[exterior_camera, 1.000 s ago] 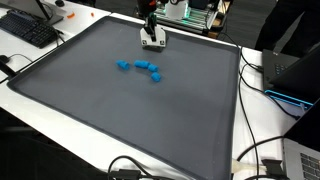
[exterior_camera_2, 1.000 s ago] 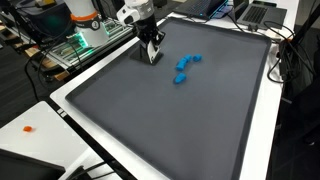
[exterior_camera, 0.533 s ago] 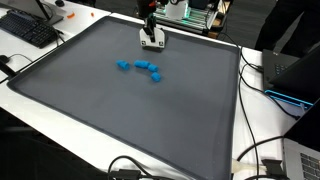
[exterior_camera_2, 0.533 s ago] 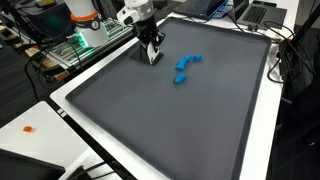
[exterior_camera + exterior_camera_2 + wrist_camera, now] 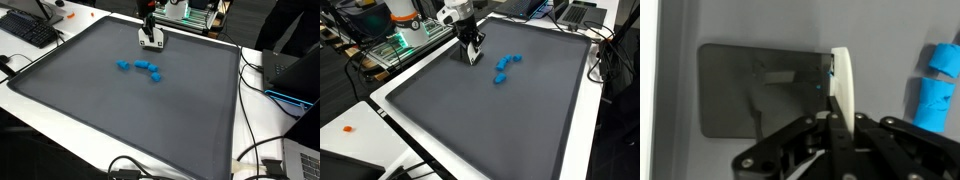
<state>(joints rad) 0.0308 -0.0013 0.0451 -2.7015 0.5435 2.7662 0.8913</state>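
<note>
My gripper (image 5: 151, 41) stands low over the far part of a dark grey mat (image 5: 130, 115), shut on a thin white piece (image 5: 842, 78) held upright between the fingers (image 5: 840, 118). In both exterior views the white piece (image 5: 473, 57) is at or just above the mat; contact cannot be told. A small cluster of blue blocks (image 5: 142, 68) lies on the mat a short way from the gripper, also seen in an exterior view (image 5: 504, 68) and at the right edge of the wrist view (image 5: 937, 85).
The mat (image 5: 520, 120) lies on a white table. A black keyboard (image 5: 28, 28) sits at one corner. Cables (image 5: 252, 150) and dark equipment (image 5: 290, 75) lie along one side. Electronics (image 5: 405, 35) stand behind the arm. A small orange object (image 5: 348, 128) lies on the table edge.
</note>
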